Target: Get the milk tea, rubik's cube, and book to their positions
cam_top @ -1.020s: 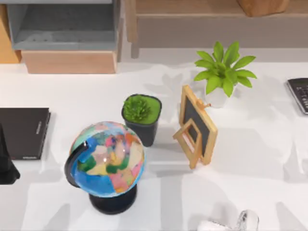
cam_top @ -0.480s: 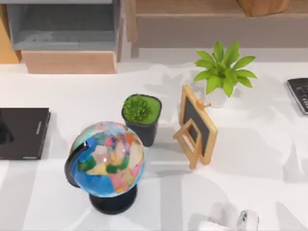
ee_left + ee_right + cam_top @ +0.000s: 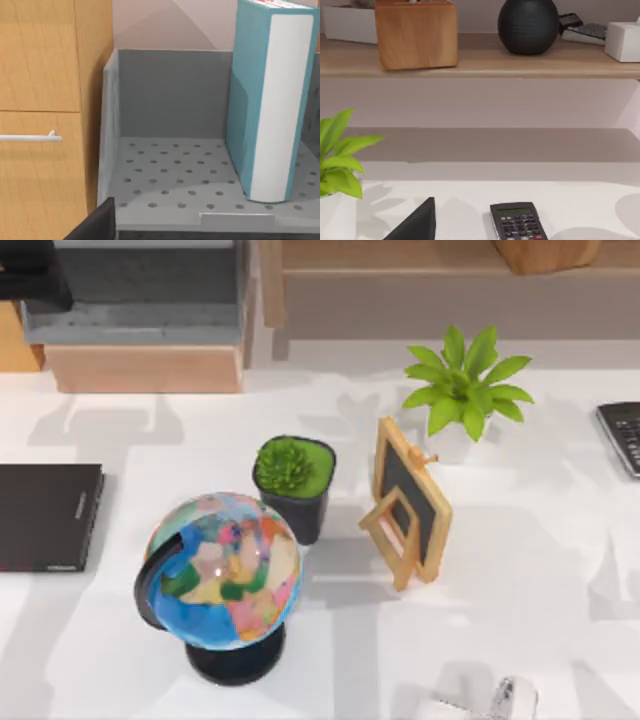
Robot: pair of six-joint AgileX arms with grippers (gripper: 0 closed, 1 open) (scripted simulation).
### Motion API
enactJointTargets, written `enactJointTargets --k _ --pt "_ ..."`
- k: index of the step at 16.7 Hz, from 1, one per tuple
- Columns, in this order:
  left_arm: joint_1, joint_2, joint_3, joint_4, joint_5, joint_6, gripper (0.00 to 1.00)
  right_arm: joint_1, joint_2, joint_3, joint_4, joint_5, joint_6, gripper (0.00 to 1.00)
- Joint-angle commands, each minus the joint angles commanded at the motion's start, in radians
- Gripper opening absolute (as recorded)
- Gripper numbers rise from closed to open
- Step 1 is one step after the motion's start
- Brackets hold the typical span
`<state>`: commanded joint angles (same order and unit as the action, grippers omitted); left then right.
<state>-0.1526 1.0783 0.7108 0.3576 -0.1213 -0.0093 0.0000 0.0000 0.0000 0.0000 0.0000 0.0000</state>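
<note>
Teal book stands upright in the grey perforated tray.

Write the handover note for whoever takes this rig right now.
Left gripper: up at the table's far-left corner, over the grey tray; finger state unreadable.
Right gripper: parked at the near edge, right of centre.
Book: standing upright in the grey tray, nothing gripping it, so it looks placed.
Left to do: milk tea and rubik's cube, neither spotted from here; locate them first.

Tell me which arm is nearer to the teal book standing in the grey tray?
The left. Its claw is at the table's back left over the grey tray, where the book stands upright. The right arm sits at the front edge, right of centre.
</note>
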Motion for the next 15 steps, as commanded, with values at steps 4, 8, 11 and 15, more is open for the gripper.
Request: enactJointTargets --k 4,8,11,15 --pt "-0.041 0.340 0.223 0.112 -0.046 -0.004 1.00 0.000 0.000 0.000 0.000 0.000 0.000 1.00" --pt "-0.075 0.614 0.412 0.210 -0.082 -0.004 1.00 0.000 0.000 0.000 0.000 0.000 0.000 1.00" --pt "-0.100 0.756 0.513 0.263 -0.094 -0.002 1.00 0.000 0.000 0.000 0.000 0.000 0.000 1.00" --pt "-0.111 0.840 0.563 0.286 -0.104 -0.003 1.00 0.000 0.000 0.000 0.000 0.000 0.000 1.00"
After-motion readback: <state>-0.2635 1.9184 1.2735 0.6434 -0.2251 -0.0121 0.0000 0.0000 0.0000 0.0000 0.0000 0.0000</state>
